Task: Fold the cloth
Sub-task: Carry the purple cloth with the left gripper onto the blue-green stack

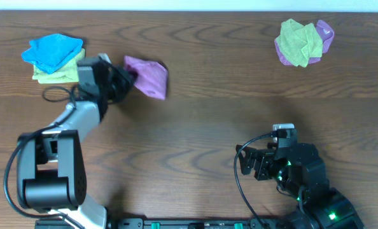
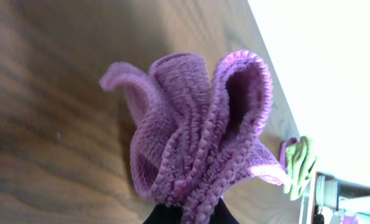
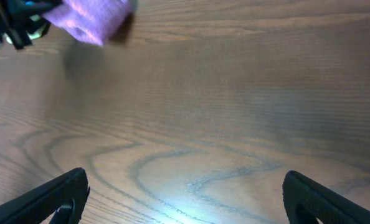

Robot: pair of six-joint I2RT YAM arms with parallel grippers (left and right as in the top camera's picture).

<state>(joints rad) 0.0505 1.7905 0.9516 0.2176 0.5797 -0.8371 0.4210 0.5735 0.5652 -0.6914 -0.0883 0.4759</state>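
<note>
Right now the left hand (image 1: 128,77) is clamped on the cloth (image 1: 148,77), which is bunched into upright folds at the far-left part of the worktop (image 1: 208,114), near the blue cloth (image 1: 52,49) (that one lies on a yellow-green cloth (image 1: 52,75)). Right hand (image 3: 185,190): fingers wide apart, holding nothing, front-right, well apart from the cloth.

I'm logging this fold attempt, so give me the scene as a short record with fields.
cloth: purple cloth, bunched up, gripped at its left side
left gripper: shut on the purple cloth
right gripper: open, empty, over bare table
far left pile: blue cloth on a yellow-green cloth
far right pile: second yellow-green cloth over a second purple cloth
</note>
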